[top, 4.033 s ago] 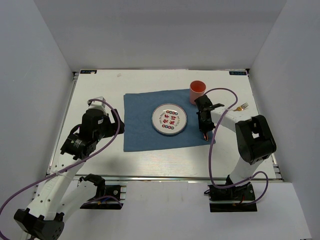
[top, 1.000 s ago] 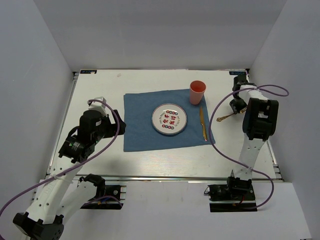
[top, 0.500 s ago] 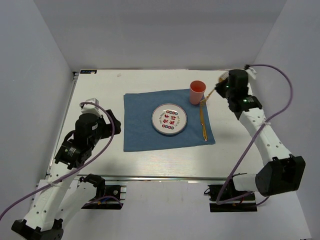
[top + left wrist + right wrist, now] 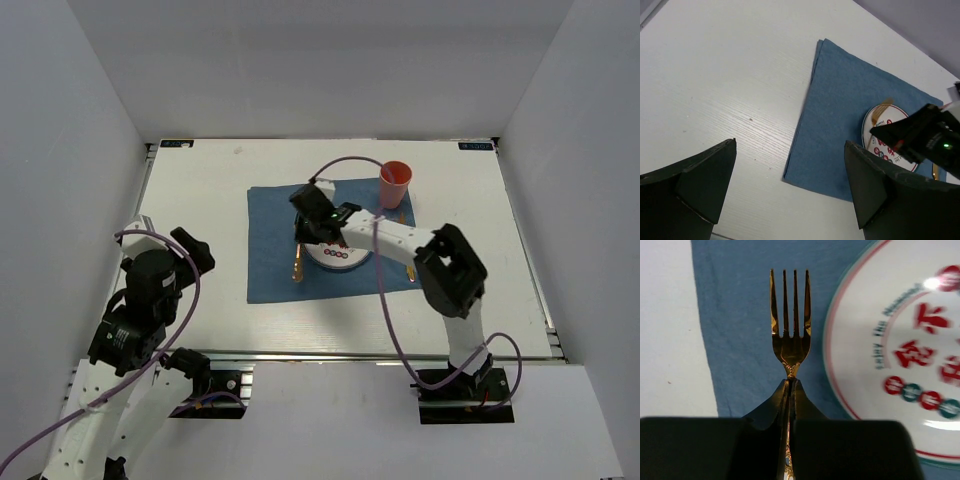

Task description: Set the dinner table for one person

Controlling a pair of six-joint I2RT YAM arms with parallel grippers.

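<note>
The only writing that can be read stands on the plate (image 4: 900, 315). In the right wrist view a curved line of small grey letters follows the inside of its rim. It seems to say "enjoy the moment", but the letters are blurred. Next to it are large red Chinese characters; one looks like 不, the others I cannot tell. On the table (image 4: 200, 180), a black sticker (image 4: 176, 144) sits at the far left corner and a second sticker (image 4: 476, 146) at the far right corner, both too small to read.
</note>
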